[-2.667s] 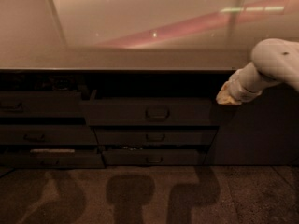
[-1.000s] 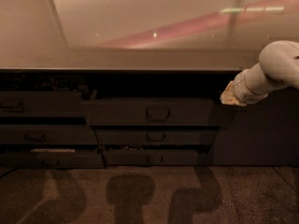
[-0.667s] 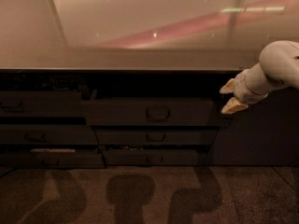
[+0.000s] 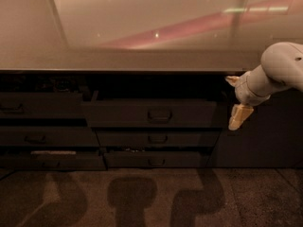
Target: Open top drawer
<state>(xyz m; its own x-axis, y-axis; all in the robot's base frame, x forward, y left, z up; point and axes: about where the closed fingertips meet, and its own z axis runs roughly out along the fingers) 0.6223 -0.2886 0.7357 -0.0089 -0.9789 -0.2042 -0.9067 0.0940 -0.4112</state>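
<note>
The top drawer [image 4: 149, 113] is the widest dark front in the middle column, standing pulled out a little from under the counter. Its small loop handle [image 4: 159, 115] sits at its centre. My gripper [image 4: 235, 101] is at the right, beside the drawer's right end and level with it, apart from the handle. Its two tan fingers are spread apart, one [image 4: 232, 80] up near the counter's edge and one [image 4: 239, 116] lower, with nothing between them. The white arm [image 4: 279, 74] reaches in from the right edge.
Two narrower drawers [image 4: 156, 138] sit below the top one. A left column of drawers [image 4: 42, 136] stands partly pulled out. A glossy counter [image 4: 142, 32] overhangs all of them. A dark panel [image 4: 265, 141] lies right of the drawers. Carpet floor [image 4: 142, 197] carries shadows.
The gripper has drifted slightly right and its fingers have spread apart from shut to open. The drawers have not moved.
</note>
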